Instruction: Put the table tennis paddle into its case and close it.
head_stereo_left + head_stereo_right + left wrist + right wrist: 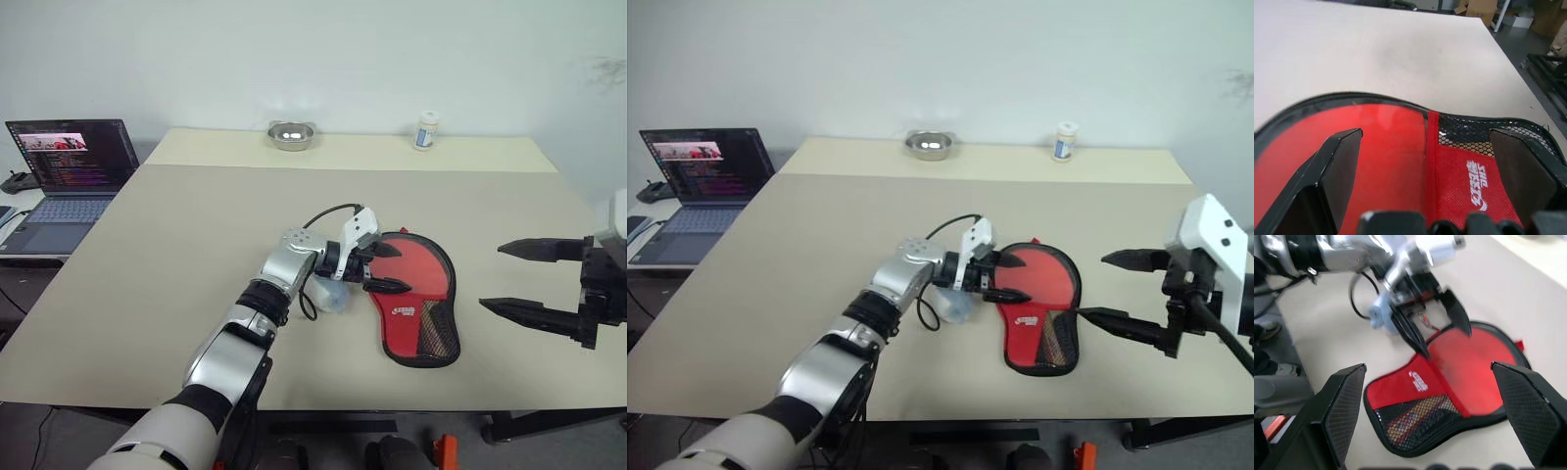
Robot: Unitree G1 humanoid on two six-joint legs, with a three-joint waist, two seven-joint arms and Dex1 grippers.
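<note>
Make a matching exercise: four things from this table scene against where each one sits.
1 case
2 metal bowl
3 white bottle
4 laptop

A far edge of the table, toward the right
B off the table, on the left
C between the two open grippers
D far edge of the table, near the middle

Pairs: 1-C, 2-D, 3-A, 4-B

Your beige surface (196, 255)
You have the case (421, 304) lying flat on it, red side up; a steel bowl (291, 135) and white bottle (425, 130) stand at the far edge.
</note>
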